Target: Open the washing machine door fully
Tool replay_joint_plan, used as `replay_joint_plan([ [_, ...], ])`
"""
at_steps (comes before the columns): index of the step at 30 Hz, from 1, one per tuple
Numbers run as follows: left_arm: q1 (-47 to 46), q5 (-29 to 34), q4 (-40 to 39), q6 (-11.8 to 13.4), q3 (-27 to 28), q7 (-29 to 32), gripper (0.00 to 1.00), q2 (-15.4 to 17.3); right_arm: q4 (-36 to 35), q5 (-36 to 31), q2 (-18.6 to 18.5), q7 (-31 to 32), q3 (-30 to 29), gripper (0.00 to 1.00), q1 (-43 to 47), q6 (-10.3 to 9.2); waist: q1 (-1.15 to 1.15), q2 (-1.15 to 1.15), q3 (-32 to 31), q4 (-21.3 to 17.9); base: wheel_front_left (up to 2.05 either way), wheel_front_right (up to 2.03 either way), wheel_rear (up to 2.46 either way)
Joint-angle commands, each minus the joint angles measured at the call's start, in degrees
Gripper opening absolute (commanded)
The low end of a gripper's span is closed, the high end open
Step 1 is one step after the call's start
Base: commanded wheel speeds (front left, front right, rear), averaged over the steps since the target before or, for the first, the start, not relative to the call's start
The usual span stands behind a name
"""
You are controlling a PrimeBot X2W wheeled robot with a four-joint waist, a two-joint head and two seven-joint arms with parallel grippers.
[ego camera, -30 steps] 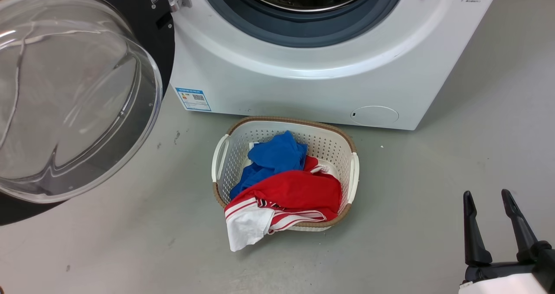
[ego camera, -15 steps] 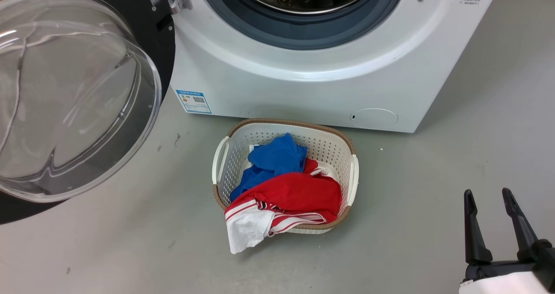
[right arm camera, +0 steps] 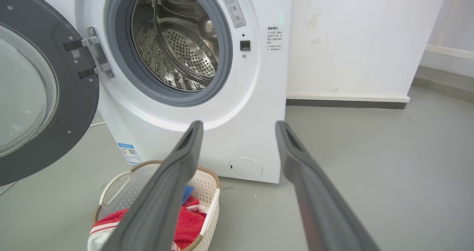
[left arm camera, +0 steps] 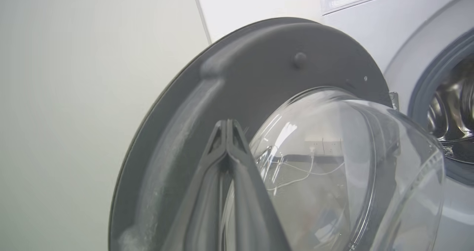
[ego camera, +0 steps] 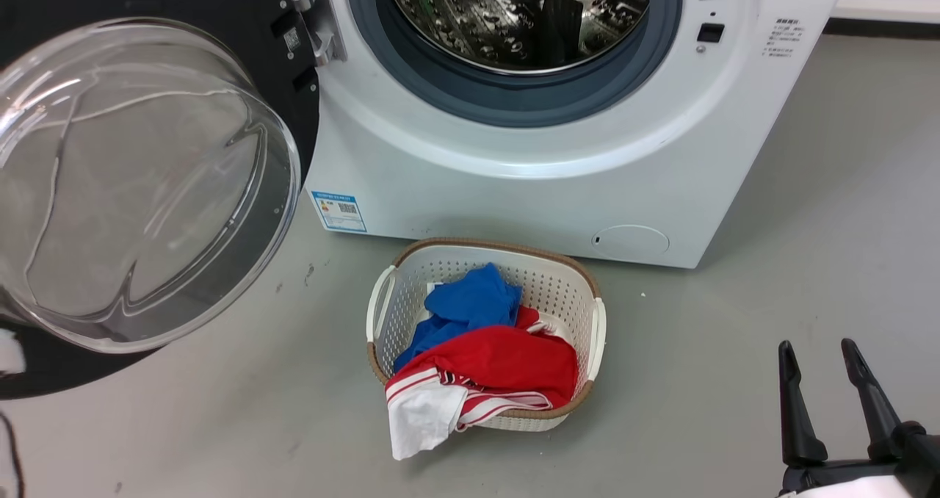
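Head view: large round glossy black washing machine door [ego camera: 147, 189] wide open, left of white machine [ego camera: 529, 182]. Likely stiff, heavy, glass slippery: push dark rim; left gripper [left arm camera: 227, 127] jaws pressed together, right gripper [ego camera: 816, 347] jaws spread.

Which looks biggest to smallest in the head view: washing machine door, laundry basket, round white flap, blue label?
1. washing machine door, though nearest the camera.
2. laundry basket.
3. round white flap and blue label look alike.
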Motion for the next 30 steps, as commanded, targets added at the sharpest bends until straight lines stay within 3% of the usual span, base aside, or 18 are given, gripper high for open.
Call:
replay_joint_plan([
  [1, 0.86, 0.77, -2.19, -0.36, -1.43, -0.14, 0.0, -0.77, 0.2, 0.43, 0.09, -0.1, 0.18, 1.0, 0.68, -0.01, 0.0, 0.0, -0.98, -0.03, 0.0, 0.0, 0.0],
  [11, 3.21, 3.86, -13.16, -1.18, -12.39, -0.14, 0.0, -4.92, 0.55, 0.93, 0.09, -0.1, 0.73, 1.0, 2.12, -0.01, 0.0, 0.0, -3.96, -1.1, 0.0, 0.0, 0.0],
  [14, 6.79, 5.43, -17.01, -0.51, -18.03, -0.14, 0.0, -8.56, 0.42, 1.06, 0.09, -0.1, 0.73, 1.0, 2.9, -0.01, 0.0, 0.0, -5.09, -2.0, 0.0, 0.0, 0.0],
  [30, 18.57, -0.24, -9.51, -0.11, -24.33, -0.14, 0.0, -16.45, -2.0, 1.07, 0.09, -0.1, -0.41, 1.0, 4.06, -0.01, 0.0, 0.0, -6.58, -4.25, 0.0, 0.0, 0.0],
])
